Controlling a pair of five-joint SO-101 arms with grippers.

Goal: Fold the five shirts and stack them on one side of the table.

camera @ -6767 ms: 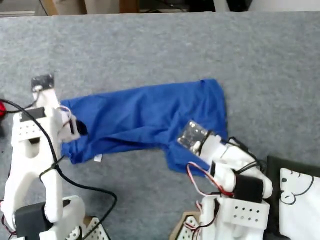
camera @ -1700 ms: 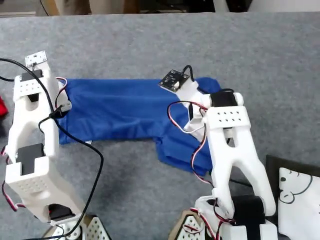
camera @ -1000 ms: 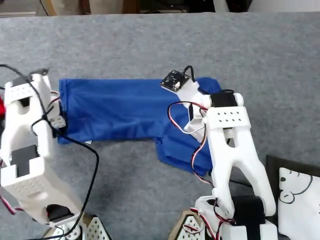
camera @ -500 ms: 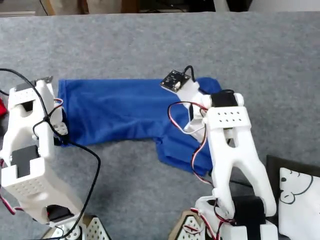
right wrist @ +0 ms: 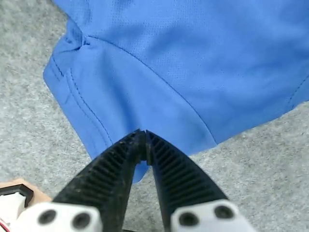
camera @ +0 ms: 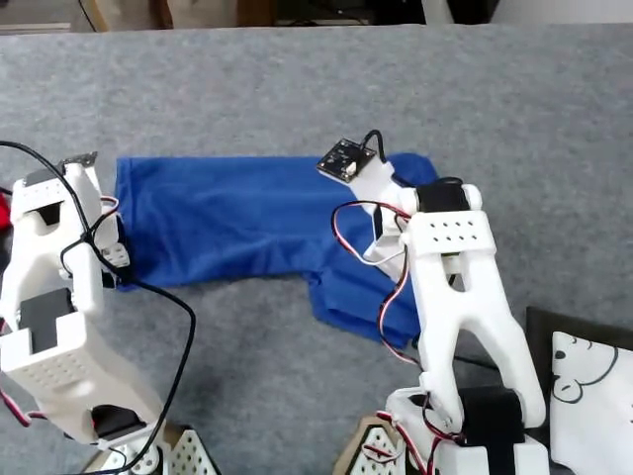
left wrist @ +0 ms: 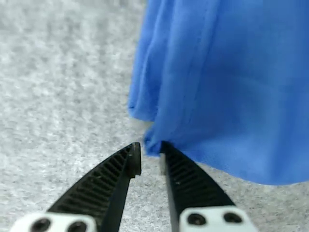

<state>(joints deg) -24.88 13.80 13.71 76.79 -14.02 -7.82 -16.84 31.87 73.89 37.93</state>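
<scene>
Nearest us, at the right, a white cloth with black print (camera: 588, 396) lies on a dark sheet. Farther in, our left gripper (left wrist: 149, 157) sits low at the near left corner of the blue shirt (camera: 227, 218). Its jaws stand a narrow gap apart, with that corner right at the tips. Our right gripper (right wrist: 143, 140) has its jaws closed tip to tip over the shirt's right part; we cannot tell whether it touches the cloth. The shirt lies as a long band across the middle of the grey table (camera: 297, 89), one flap jutting toward us.
</scene>
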